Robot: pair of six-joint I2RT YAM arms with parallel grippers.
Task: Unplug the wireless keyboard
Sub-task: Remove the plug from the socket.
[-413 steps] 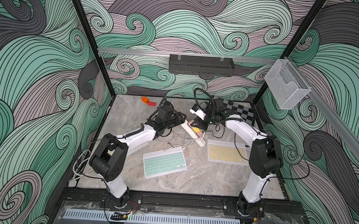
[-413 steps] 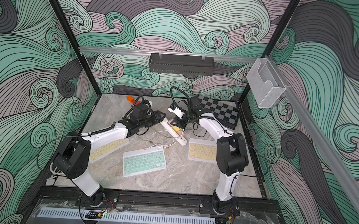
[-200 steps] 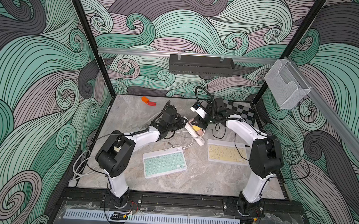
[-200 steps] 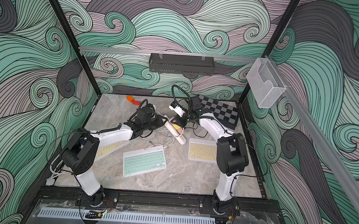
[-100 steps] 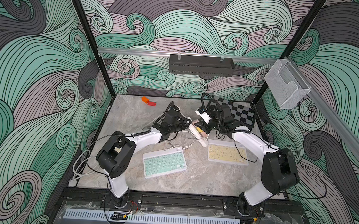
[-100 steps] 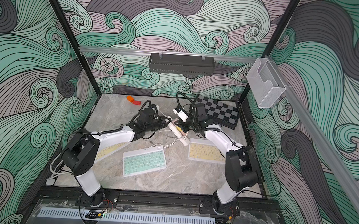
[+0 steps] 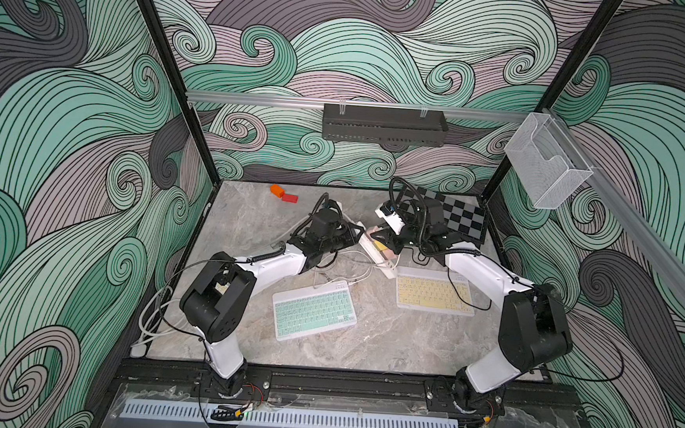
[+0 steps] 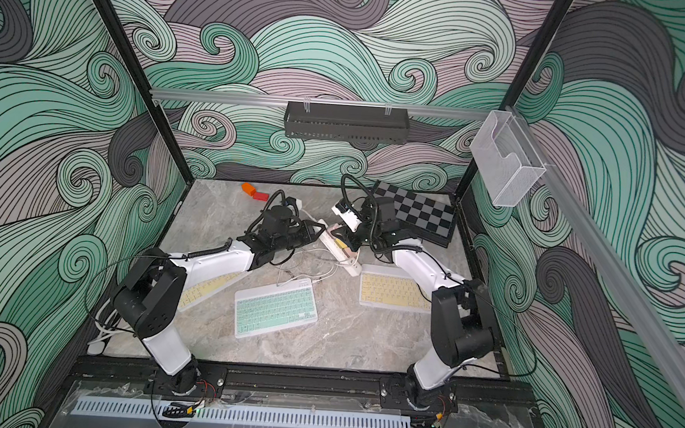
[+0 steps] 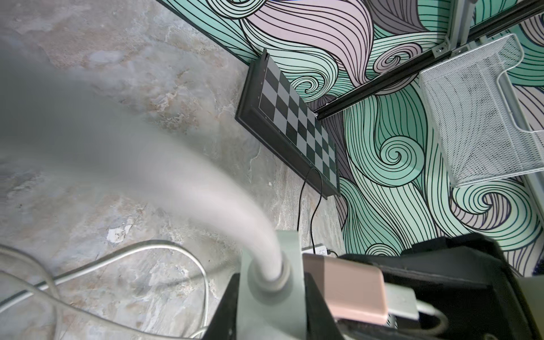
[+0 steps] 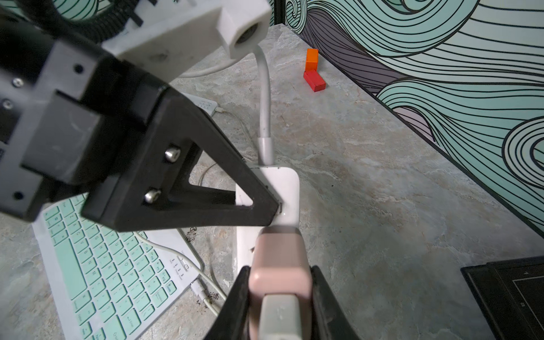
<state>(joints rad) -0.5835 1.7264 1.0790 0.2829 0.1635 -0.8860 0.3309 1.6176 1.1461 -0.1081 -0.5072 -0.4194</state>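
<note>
Cut off at the finger bases, the right gripper [image 10: 279, 272] pinches the pink plug [image 10: 278, 247] seated in the strip [image 10: 282, 188]. Just past it, the left gripper [image 9: 270, 294] clamps the strip's cord end, the cord blurred. The mint keyboard [image 10: 112, 265] lies flat beside both, cable [image 10: 203, 288] at its corner

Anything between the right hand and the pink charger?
Nothing visible: the right hand is closed on the pink charger, which sits against the power strip. The left hand clamps the strip's cord end.
</note>
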